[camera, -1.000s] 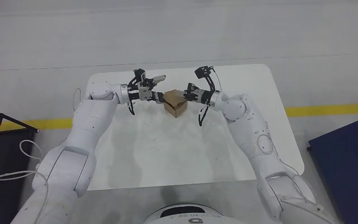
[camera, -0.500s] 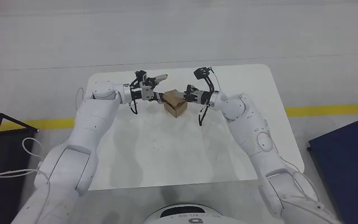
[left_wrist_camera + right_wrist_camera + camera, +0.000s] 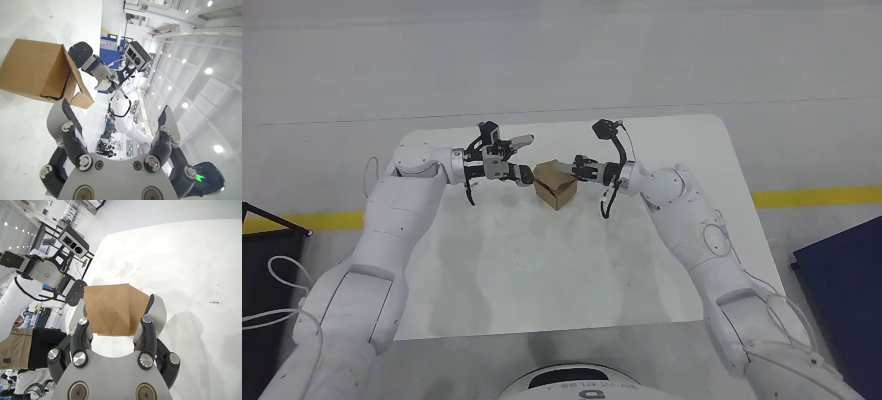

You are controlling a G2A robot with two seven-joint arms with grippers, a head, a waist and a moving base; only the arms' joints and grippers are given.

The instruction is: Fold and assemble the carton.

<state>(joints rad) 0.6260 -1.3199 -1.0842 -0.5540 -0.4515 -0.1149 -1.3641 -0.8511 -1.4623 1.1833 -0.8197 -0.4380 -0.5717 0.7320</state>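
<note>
Your right gripper (image 3: 117, 302) pinches the carton (image 3: 555, 185) at three o'clock — bring the spread left gripper (image 3: 114, 106) squarely onto the loose flap (image 3: 75, 75).

Your left arm (image 3: 392, 215) has swung its elbow outward, toward the table's (image 3: 542, 280) left edge. The left gripper (image 3: 523, 160) first edged nearer the carton (image 3: 555, 185) and has since slipped back a touch toward that same edge.
</note>
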